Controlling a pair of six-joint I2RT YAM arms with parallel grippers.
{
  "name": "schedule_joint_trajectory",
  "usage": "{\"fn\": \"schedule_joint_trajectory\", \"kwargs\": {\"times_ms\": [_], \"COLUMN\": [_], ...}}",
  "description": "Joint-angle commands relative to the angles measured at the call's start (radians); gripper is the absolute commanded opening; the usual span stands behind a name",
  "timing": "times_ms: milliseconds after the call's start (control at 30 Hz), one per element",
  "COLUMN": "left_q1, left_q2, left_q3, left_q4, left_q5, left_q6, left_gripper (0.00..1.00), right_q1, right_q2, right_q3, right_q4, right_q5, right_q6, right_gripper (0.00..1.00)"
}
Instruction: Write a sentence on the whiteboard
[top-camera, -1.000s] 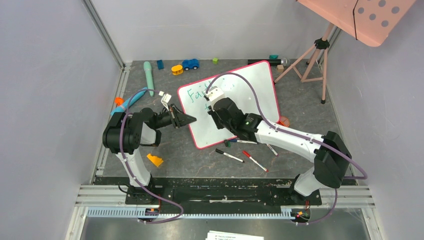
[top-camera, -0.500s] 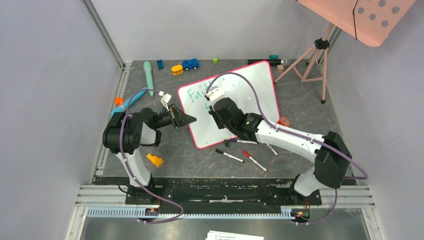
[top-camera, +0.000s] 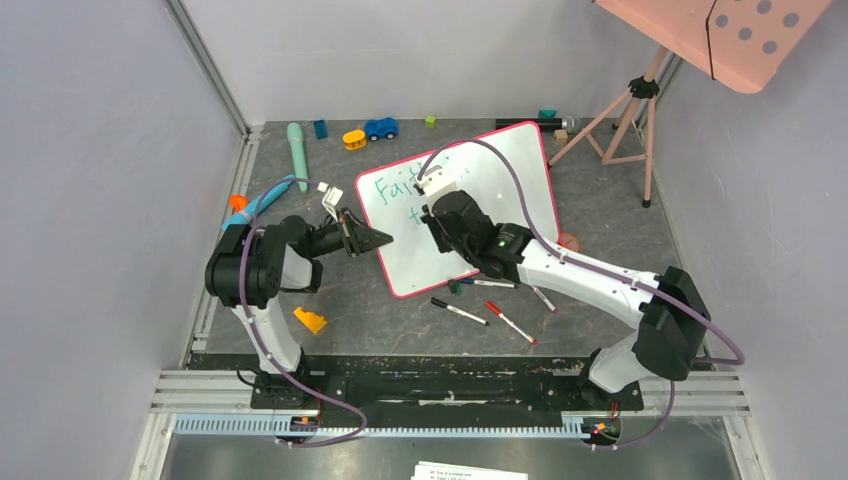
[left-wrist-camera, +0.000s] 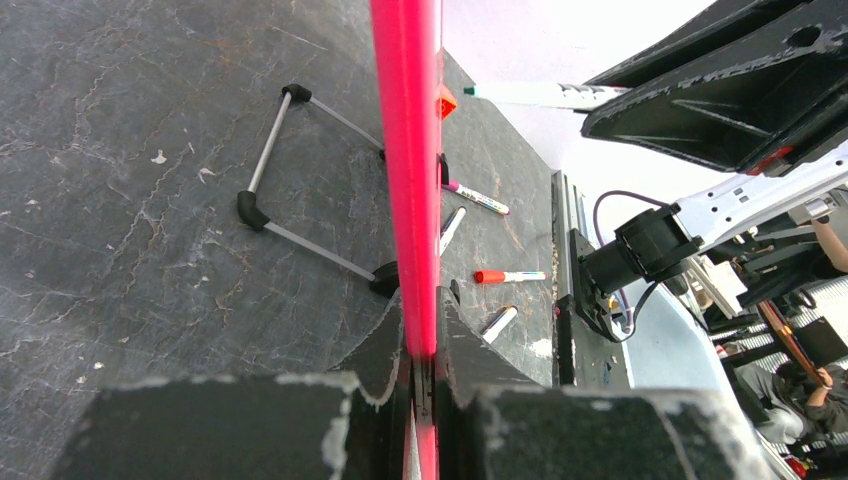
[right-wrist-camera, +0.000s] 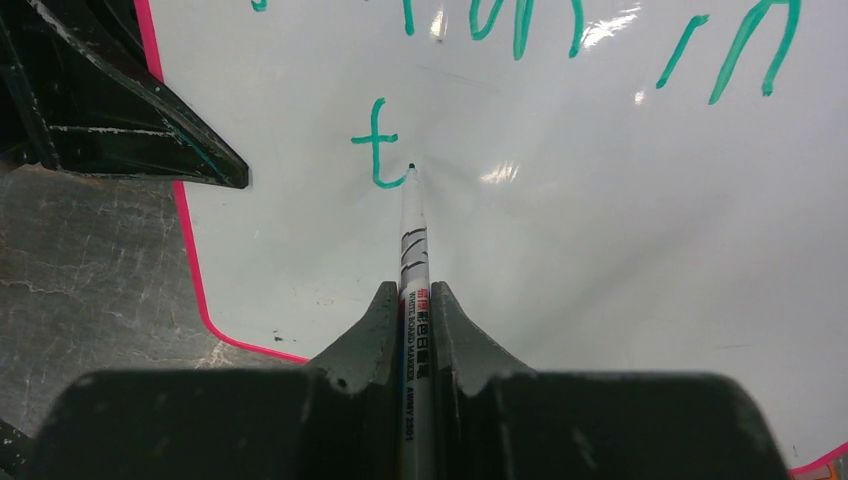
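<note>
The whiteboard (top-camera: 510, 180), white with a pink-red rim, lies tilted in mid-table. The sentence (top-camera: 393, 186) in green reads "Faith" on the first line, partly hidden by my right arm. In the right wrist view a green "t" (right-wrist-camera: 377, 143) starts a second line under "Faith" (right-wrist-camera: 735, 55). My right gripper (right-wrist-camera: 414, 296) is shut on a white marker (right-wrist-camera: 413, 250); its tip hovers just off the board just right of the "t". My left gripper (left-wrist-camera: 421, 330) is shut on the board's pink rim (left-wrist-camera: 405, 150) at its left edge (top-camera: 372, 238).
Several loose markers (top-camera: 460, 311) lie by the board's near edge, also in the left wrist view (left-wrist-camera: 510, 276). Toy cars (top-camera: 380, 128), a green tube (top-camera: 297, 155) and small blocks sit at the back. A tripod (top-camera: 625, 115) stands at the right. An orange piece (top-camera: 309, 320) lies near left.
My right arm and gripper have risen slightly. The left arm and the board have not moved.
</note>
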Motion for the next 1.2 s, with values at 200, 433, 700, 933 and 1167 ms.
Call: {"fn": "schedule_joint_trajectory", "kwargs": {"times_ms": [200, 433, 700, 933, 1167], "left_q1": [-0.029, -0.028, -0.028, -0.028, -0.028], "left_q2": [0.020, 0.019, 0.018, 0.017, 0.016], "left_q3": [-0.005, -0.005, -0.006, -0.007, -0.007], "left_q4": [0.062, 0.062, 0.062, 0.062, 0.062], "left_q5": [0.117, 0.118, 0.117, 0.118, 0.116], "left_q6": [0.117, 0.118, 0.118, 0.118, 0.119], "left_gripper": [0.02, 0.02, 0.02, 0.02, 0.02], "right_q1": [-0.030, -0.033, -0.036, -0.039, -0.044], "right_q2": [-0.038, -0.024, -0.005, 0.006, 0.023], "right_q3": [0.031, 0.043, 0.059, 0.065, 0.071], "right_q4": [0.042, 0.044, 0.044, 0.044, 0.044], "right_q5": [-0.012, -0.022, -0.027, -0.019, -0.021], "right_q6": [-0.011, -0.017, -0.022, -0.023, -0.023], "right_gripper": [0.00, 0.00, 0.00, 0.00, 0.00]}}
